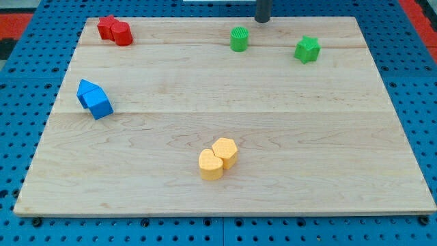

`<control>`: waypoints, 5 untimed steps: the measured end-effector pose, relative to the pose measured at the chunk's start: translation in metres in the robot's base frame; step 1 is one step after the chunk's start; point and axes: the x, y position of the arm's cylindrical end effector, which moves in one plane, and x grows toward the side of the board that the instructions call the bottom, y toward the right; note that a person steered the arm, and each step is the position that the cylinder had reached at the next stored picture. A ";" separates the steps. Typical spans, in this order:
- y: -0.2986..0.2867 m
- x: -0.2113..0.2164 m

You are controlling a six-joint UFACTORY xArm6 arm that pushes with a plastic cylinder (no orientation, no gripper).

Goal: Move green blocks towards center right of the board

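A green cylinder-like block point(239, 39) stands near the view's top, right of the middle. A green star-shaped block point(307, 49) lies further to the view's right, apart from it. My tip point(262, 20) is at the board's top edge, just above and to the right of the green cylinder block and left of the green star block. It touches neither.
Two red blocks point(114, 30) sit together at the top left of the wooden board point(225, 116). Two blue blocks point(94, 98) sit together at the left. Two yellow blocks point(218, 158) sit together near the bottom middle. Blue pegboard point(20, 102) surrounds the board.
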 end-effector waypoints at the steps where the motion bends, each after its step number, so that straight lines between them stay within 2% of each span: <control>1: 0.001 -0.001; 5: -0.002 0.000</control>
